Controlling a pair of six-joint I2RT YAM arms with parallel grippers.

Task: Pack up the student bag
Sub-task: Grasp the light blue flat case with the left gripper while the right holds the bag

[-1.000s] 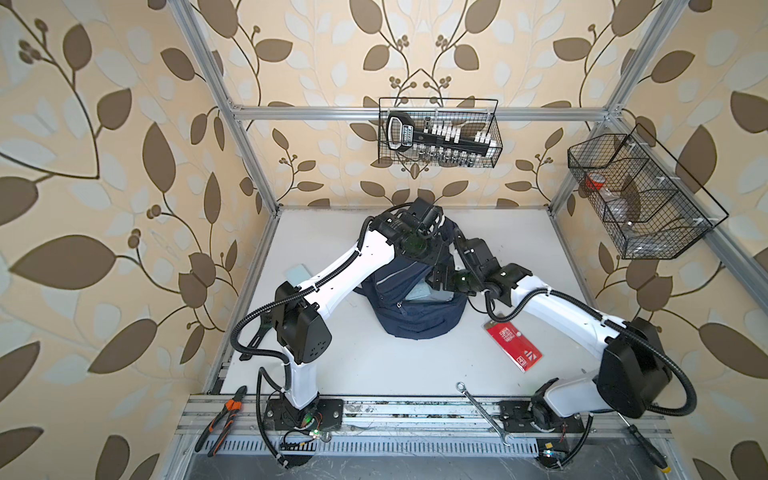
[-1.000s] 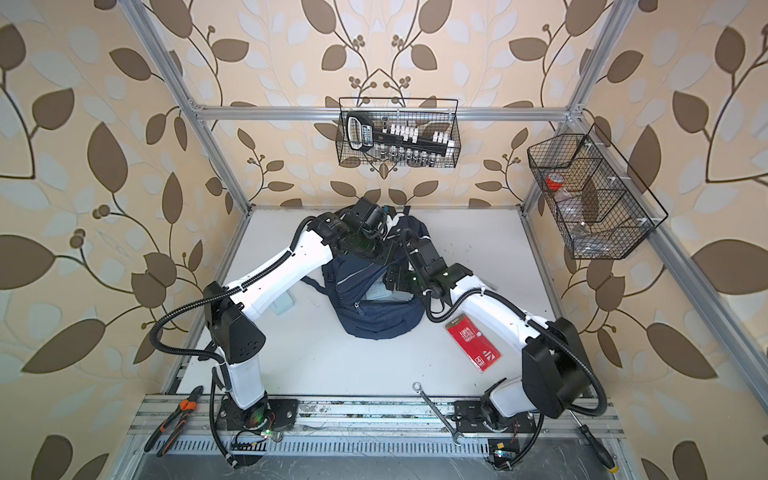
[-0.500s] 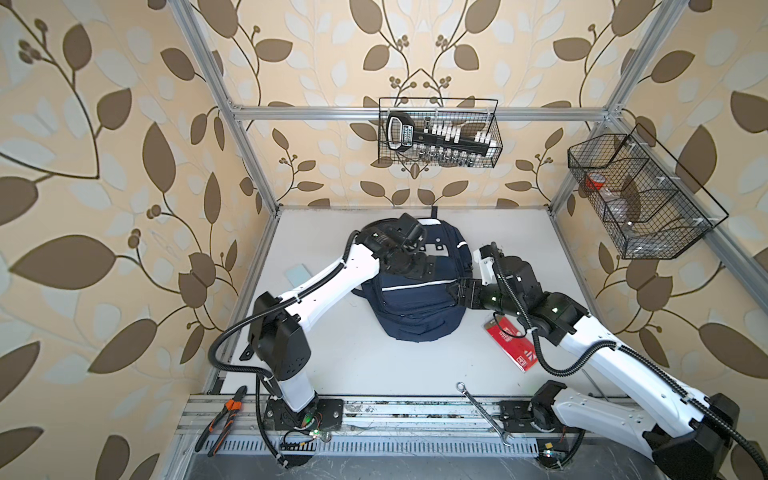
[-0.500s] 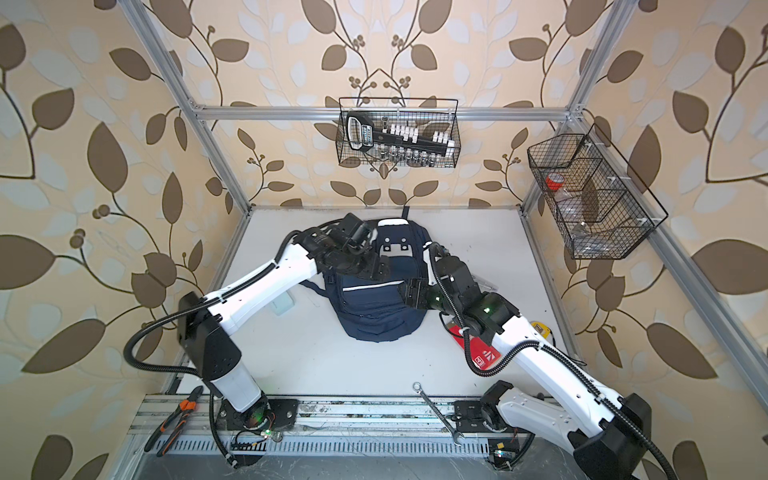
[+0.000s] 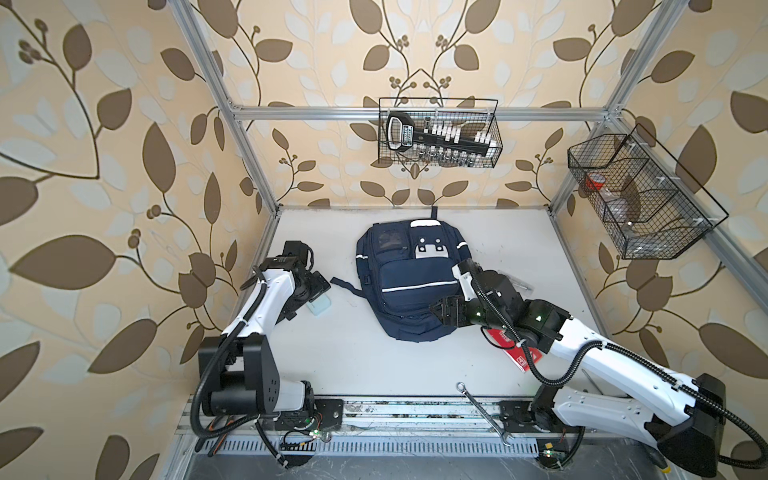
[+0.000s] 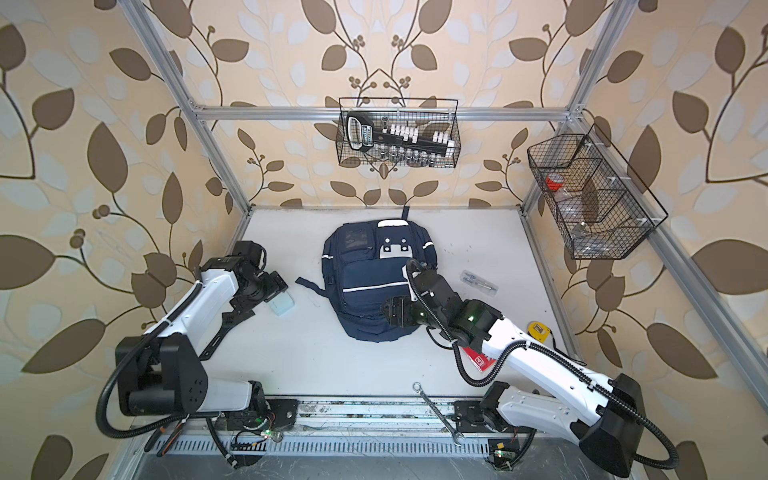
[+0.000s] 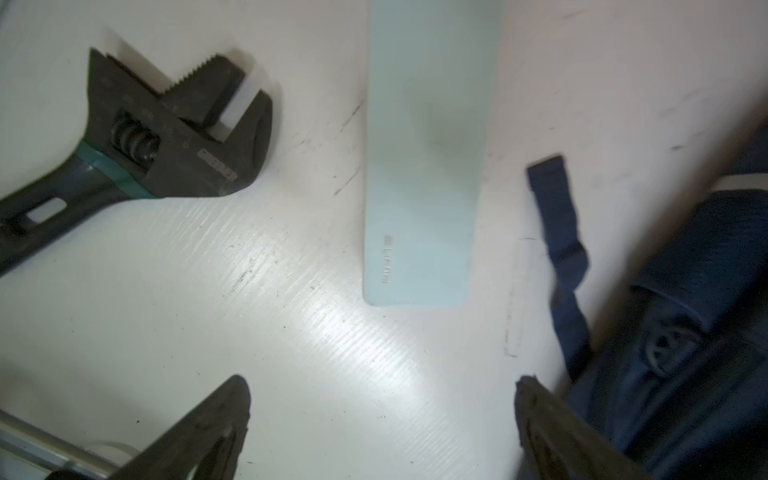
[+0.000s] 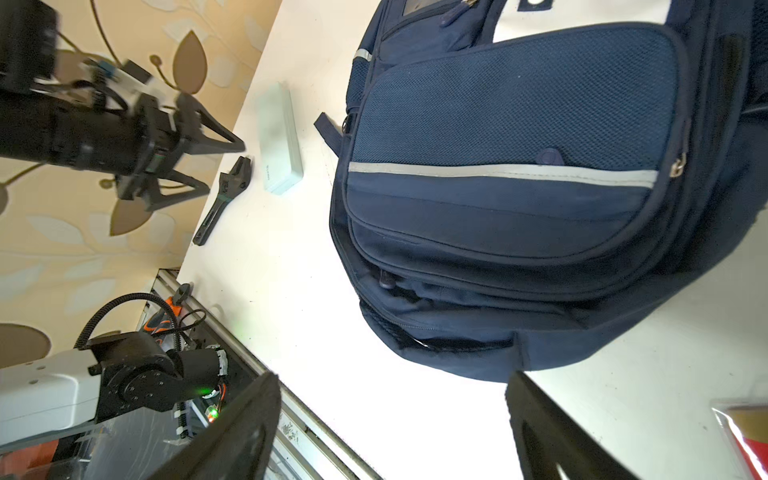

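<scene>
The left gripper (image 7: 382,386) hangs over the white table (image 5: 353,365), its jaws wide apart with nothing in them, close to a pale blue box (image 7: 424,166) and a black wrench (image 7: 166,137). The student bag (image 5: 409,286) lies flat in the middle of the table. The right gripper (image 8: 392,380), just beside the bag's bottom end, is wide apart and holds nothing too. A red packet (image 5: 519,353) lies near it.

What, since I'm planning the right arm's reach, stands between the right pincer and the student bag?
Nothing visible does. The right pincer hangs open near the bottom edge of the student bag, and only table surface shows between them. The red packet lies under the arm, outside that gap.
</scene>
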